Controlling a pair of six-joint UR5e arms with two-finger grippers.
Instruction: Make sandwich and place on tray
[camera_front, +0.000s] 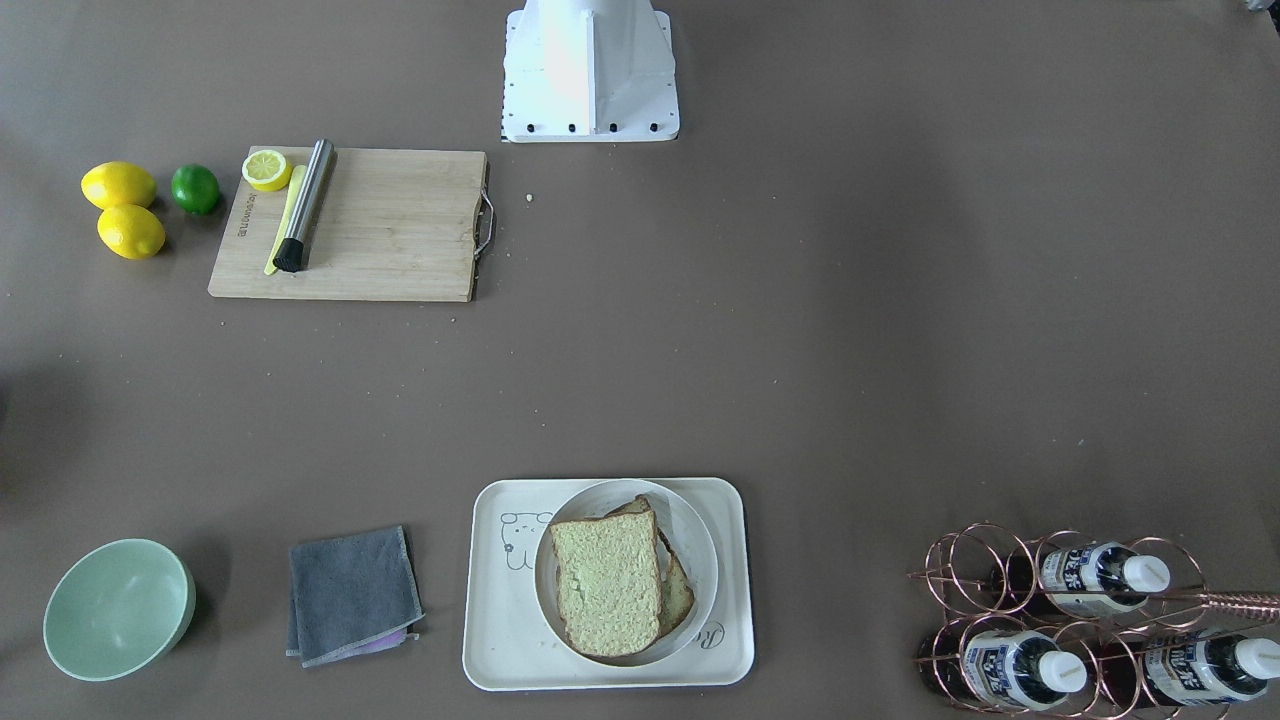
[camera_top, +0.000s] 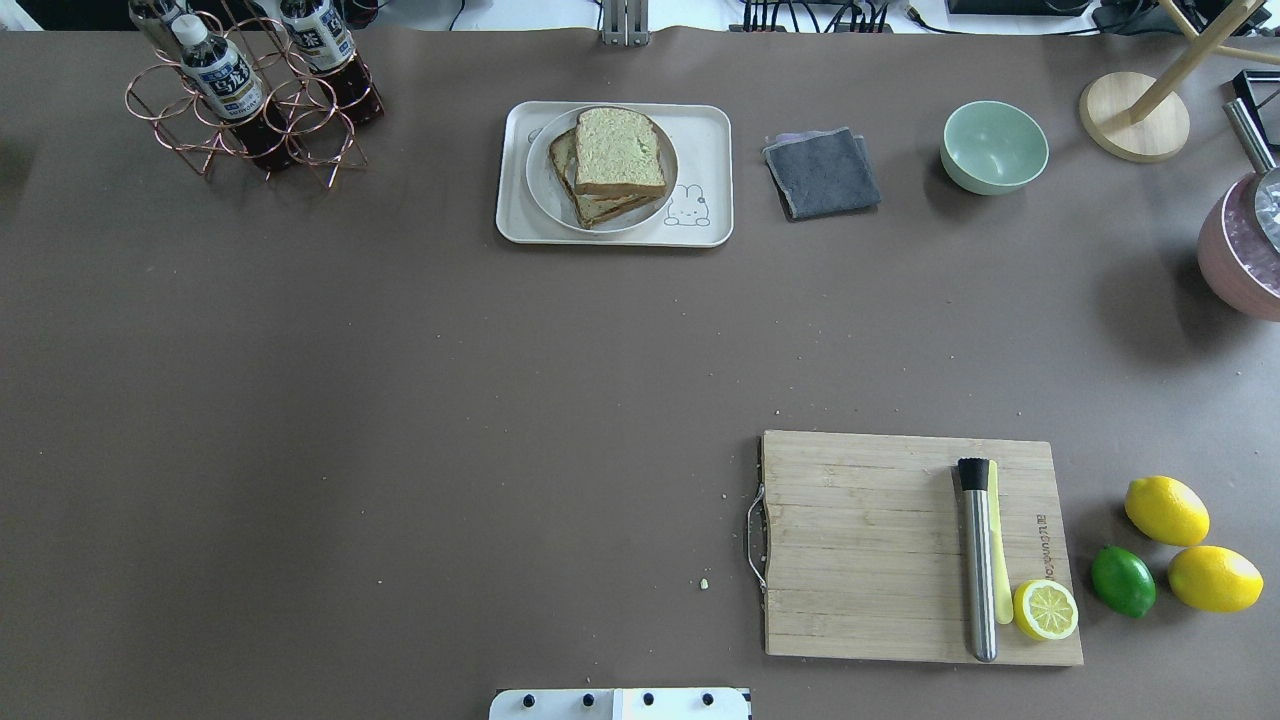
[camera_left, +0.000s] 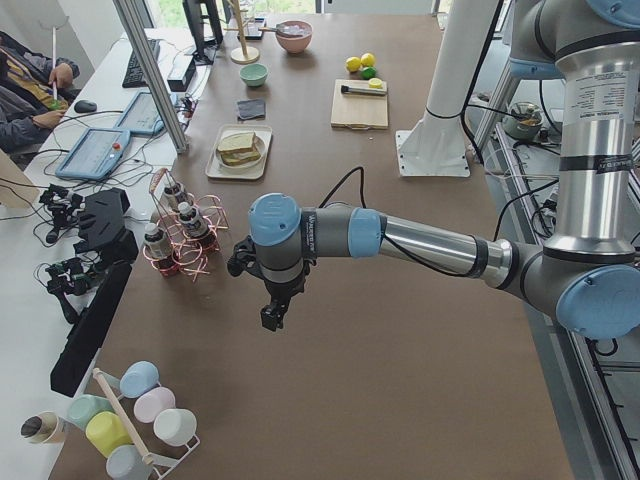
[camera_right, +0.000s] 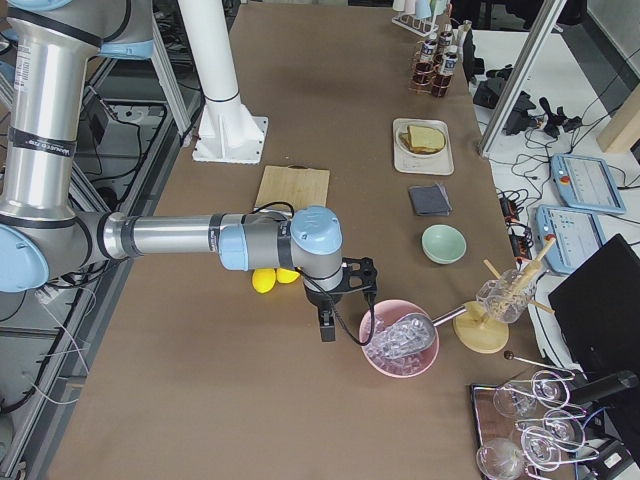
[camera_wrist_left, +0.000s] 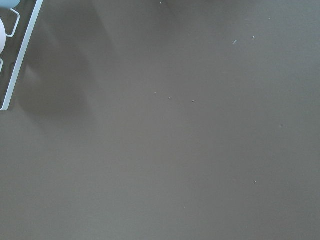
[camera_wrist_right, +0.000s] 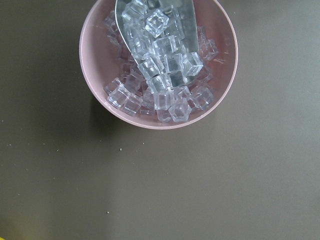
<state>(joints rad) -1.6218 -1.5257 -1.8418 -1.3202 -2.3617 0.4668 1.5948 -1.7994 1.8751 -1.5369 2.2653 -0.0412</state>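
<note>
Judged the task all but done: found the sandwich (camera_front: 607, 583), two square, coarse-crumbed slices with brown crusts stacked askew, on a glossy round plate (camera_front: 700, 540) inside the smooth, round-cornered tray (camera_front: 495, 650). Saw no egg between them. Spotted the left gripper (camera_left: 272, 318) over bare table and the right gripper (camera_right: 327, 330) beside a pink bowl of ice (camera_wrist_right: 90, 75); could not tell whether fingers apart or together. Expected only a check of the stack.

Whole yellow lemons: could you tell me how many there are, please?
2. One whole yellow lemon lies beyond the round green lime, farther from the robot; the other lemon lies beside the lime.
</note>
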